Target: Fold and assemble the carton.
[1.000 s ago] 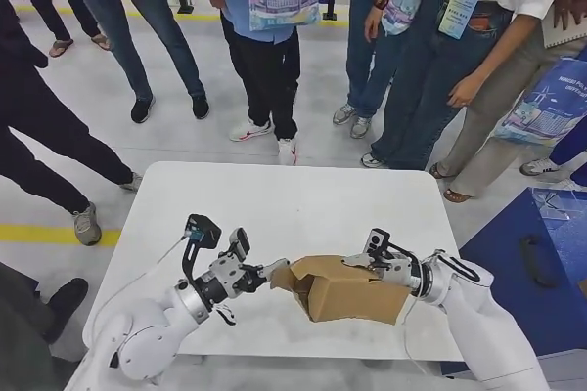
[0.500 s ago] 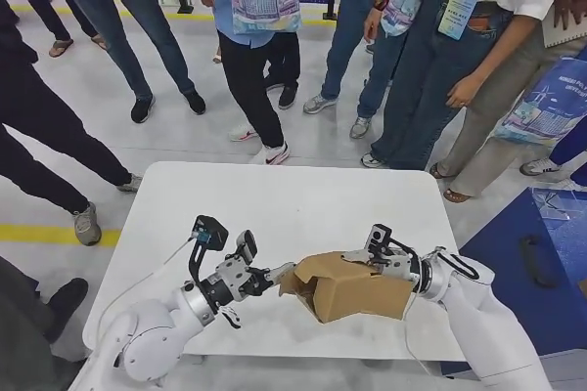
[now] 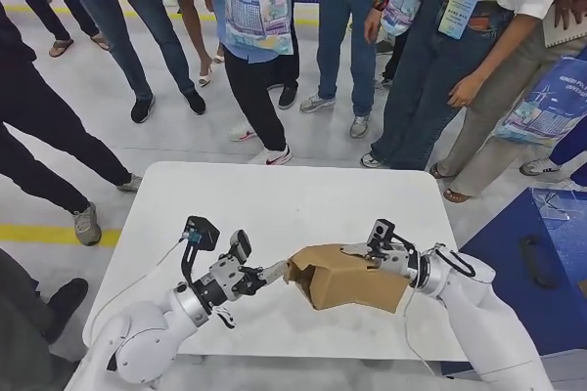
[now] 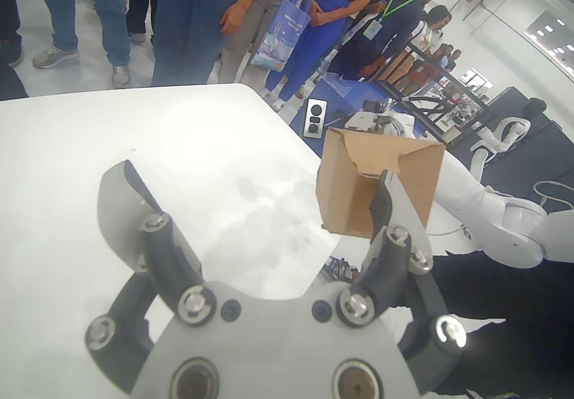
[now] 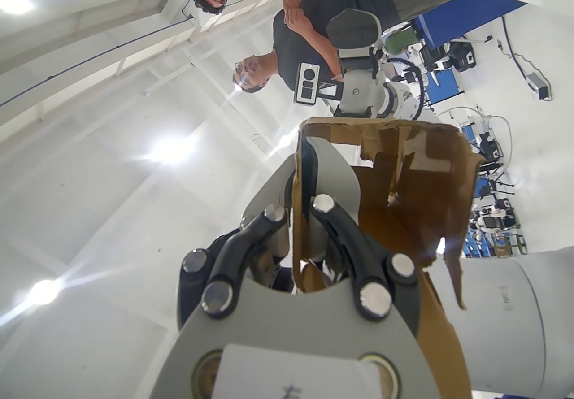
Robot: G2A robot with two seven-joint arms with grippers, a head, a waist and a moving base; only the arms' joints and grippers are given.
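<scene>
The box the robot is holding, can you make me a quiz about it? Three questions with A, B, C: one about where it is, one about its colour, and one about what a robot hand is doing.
1. Where is the box?
A. On the floor by the shoes.
B. Over the white table, between the robot's two hands.
C. In a person's arms.

2. What colour is the box?
A. Brown.
B. Red.
C. Green.

3. How is the left hand?
A. Shut tight on the box.
B. Shut on nothing.
C. Open wide, beside the box's end.

Answers:
1 B: the top view shows it above the table with a hand on either side.
2 A: it is plain brown cardboard.
3 C: the left wrist view shows its fingers spread far apart, while the right hand pinches a wall of the box.
</scene>
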